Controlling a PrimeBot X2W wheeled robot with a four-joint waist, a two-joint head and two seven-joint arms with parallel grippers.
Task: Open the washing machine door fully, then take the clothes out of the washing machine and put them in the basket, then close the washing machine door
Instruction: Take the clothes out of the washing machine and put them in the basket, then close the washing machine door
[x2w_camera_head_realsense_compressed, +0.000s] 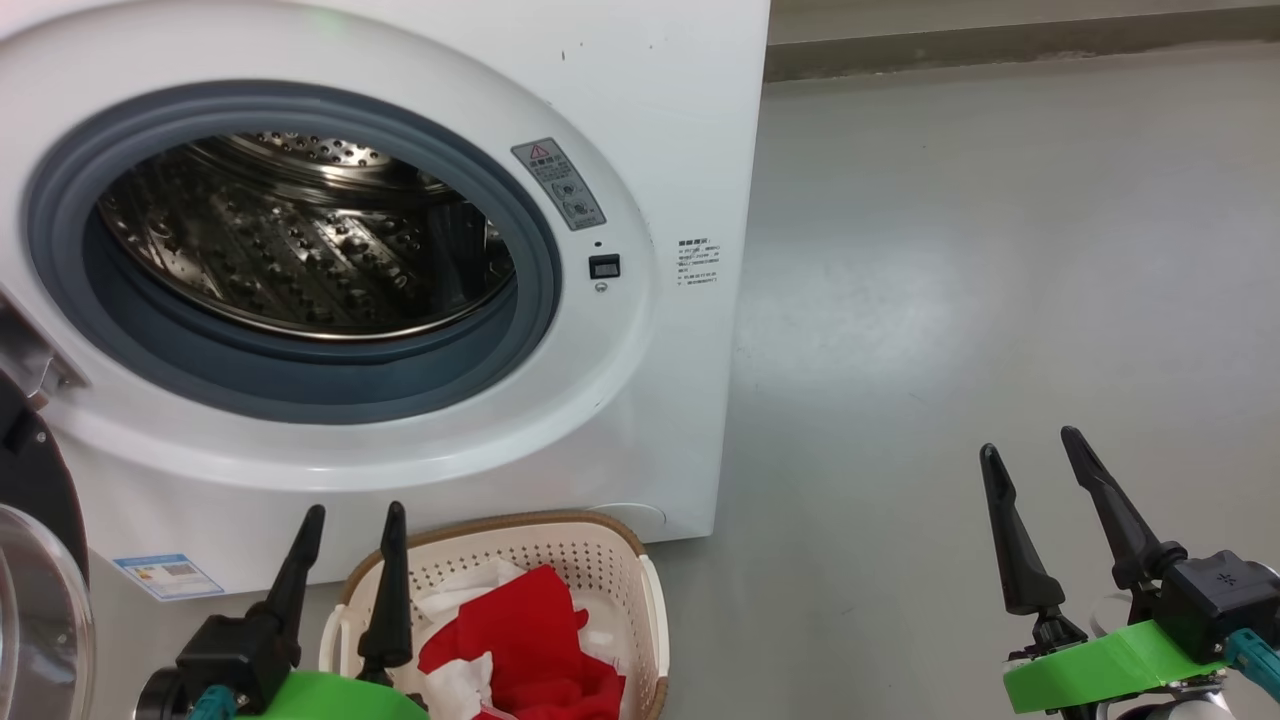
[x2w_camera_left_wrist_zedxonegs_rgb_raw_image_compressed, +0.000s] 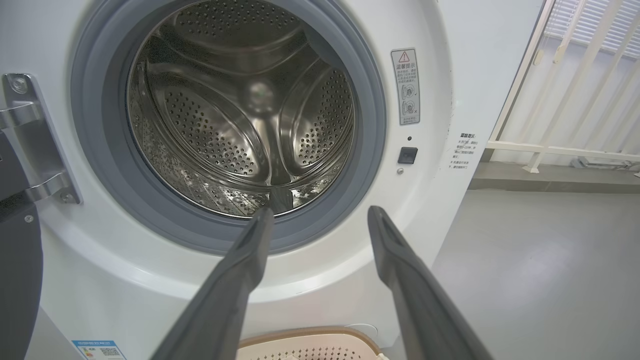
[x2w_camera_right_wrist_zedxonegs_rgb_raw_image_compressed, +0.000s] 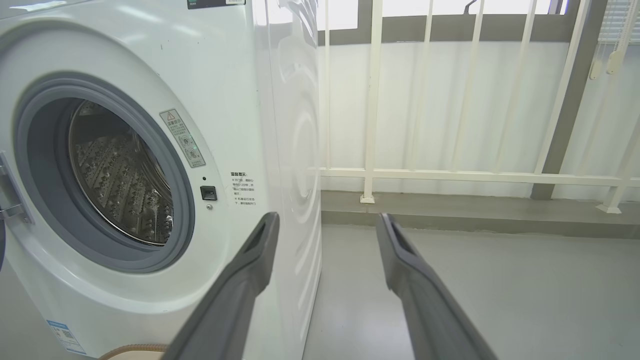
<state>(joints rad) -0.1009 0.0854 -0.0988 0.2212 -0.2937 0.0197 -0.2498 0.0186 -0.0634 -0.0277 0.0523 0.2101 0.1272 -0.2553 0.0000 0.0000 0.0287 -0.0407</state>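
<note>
Both my pincers, left and right, stand released, grasping nothing. The soft clothes lie in the basket, just below the washing machine. The washing machine door hangs open at my left. It looks rigid and glossy, so I'd push its black rim. The floor to my right gives room.

The washing machine stands open, its door swung aside at lower left. Red-and-white clothes lie in the basket before it. The left pincer is beside the basket and the right pincer over the floor — both spread wide.
</note>
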